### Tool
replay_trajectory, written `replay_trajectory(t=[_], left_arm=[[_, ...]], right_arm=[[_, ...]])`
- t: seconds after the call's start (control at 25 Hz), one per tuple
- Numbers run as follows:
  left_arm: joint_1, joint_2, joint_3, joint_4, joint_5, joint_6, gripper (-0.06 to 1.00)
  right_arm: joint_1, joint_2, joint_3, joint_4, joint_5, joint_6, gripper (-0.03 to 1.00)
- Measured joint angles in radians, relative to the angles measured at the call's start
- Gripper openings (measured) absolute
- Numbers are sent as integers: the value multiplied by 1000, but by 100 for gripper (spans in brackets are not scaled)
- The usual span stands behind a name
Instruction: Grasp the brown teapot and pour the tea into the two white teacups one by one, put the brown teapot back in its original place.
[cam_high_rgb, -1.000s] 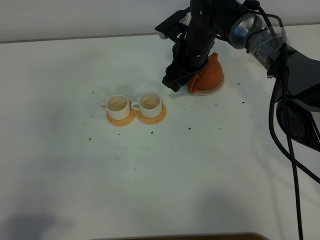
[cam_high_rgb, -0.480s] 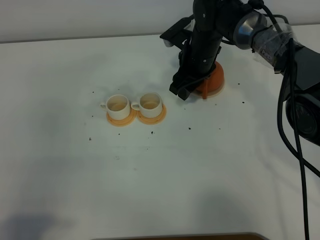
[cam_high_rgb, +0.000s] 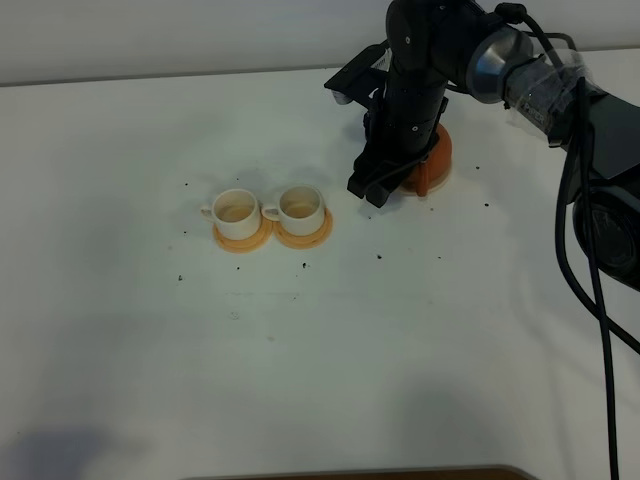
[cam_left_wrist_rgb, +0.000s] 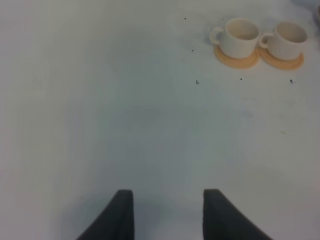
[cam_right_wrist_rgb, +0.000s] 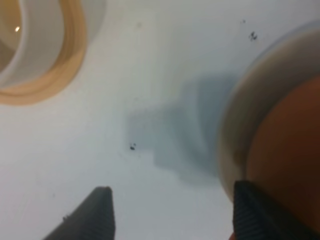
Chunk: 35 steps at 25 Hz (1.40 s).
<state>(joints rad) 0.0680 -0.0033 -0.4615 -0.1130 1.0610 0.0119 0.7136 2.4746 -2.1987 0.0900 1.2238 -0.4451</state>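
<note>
Black left gripper (cam_left_wrist_rgb: 167, 212) hangs spread and empty over the table (cam_left_wrist_rgb: 100, 125), clear of the cups; left teacup (cam_high_rgb: 237, 208) and right teacup (cam_high_rgb: 301, 205) stand side by side on orange coasters (cam_high_rgb: 243, 241), handy for pouring in turn; right gripper (cam_high_rgb: 367, 192), jaws wide, grasps nothing, just left of the brown teapot (cam_high_rgb: 437, 150), upright on its cream saucer (cam_right_wrist_rgb: 235, 125), far right.

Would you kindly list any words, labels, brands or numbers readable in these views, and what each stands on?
None: no text is readable in any view. The brown teapot, the two white teacups, the coasters and the table show no markings.
</note>
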Motion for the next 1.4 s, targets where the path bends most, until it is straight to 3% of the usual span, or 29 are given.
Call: replay_trajectory(t=[1.04,1.2,1.4], left_arm=[[0,0,0,0,0,-1,37],[0,0,0,0,0,-1,37],[0,0,0,0,0,-1,37]], right_arm=[[-3,-54,155,-14,-3,9,54],[10,-112,156,-21,-5,54,54],[16,-209,156,-84,-5,193,52]])
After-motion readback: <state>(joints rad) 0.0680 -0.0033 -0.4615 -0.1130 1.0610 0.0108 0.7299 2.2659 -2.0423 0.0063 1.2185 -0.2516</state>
